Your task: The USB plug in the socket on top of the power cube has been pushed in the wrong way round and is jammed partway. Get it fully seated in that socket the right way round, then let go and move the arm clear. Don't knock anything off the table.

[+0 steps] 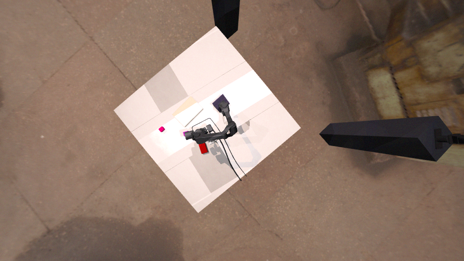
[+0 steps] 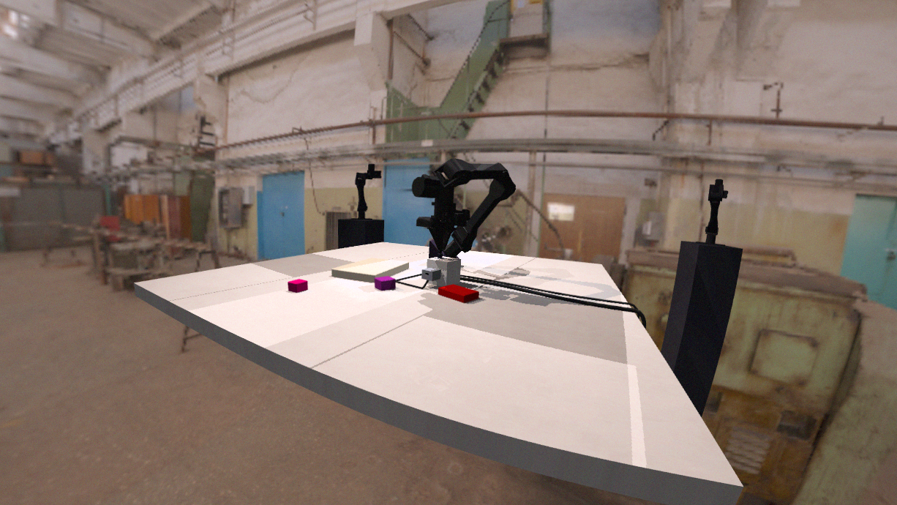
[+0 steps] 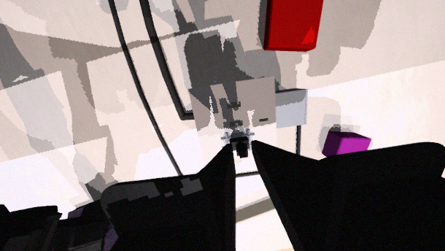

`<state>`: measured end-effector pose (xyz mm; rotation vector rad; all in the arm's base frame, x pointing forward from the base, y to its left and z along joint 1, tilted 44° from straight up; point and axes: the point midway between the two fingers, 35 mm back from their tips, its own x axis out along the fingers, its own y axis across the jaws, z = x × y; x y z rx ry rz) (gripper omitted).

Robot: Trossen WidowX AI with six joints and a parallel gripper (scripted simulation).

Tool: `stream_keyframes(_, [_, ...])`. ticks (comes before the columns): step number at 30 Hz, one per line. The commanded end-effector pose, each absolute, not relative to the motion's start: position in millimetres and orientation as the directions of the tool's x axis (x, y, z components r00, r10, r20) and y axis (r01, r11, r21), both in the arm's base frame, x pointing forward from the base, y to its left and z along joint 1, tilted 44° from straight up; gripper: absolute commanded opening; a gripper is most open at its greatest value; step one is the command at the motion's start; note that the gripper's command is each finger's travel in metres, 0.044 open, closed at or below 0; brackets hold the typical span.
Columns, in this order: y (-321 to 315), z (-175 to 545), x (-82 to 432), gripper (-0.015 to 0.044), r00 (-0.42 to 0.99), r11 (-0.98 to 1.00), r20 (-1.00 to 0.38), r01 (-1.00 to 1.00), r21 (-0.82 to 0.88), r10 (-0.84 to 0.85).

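The light grey power cube stands on the table, with dark slots on its top. A small black USB plug with grey metal bits around it is at the cube's top, near its lower edge in the wrist view. How deep it sits and which way round it is cannot be told. My gripper points down at the cube top, its black fingers a little apart on either side of the plug. A narrow gap shows at the tips, so it is slightly open. In the top view the arm hides the cube and plug.
A pale blue-grey block sits against the cube's side. A red block and a purple block lie nearby. Black cables run past the cube. A pink cube and flat cream slab lie farther off.
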<state>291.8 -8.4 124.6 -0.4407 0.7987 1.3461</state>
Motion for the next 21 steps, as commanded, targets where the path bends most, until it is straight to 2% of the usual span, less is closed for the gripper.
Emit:
stream_keyframes(1, [-8.6,124.5,291.7,0.0095,0.022,0.2,-0.727,-0.967,0.159,0.686])
stream_keyframes(21, [-12.8,128.8,291.7,0.0095,0.023,0.2,-0.727,-0.967,0.159,0.686])
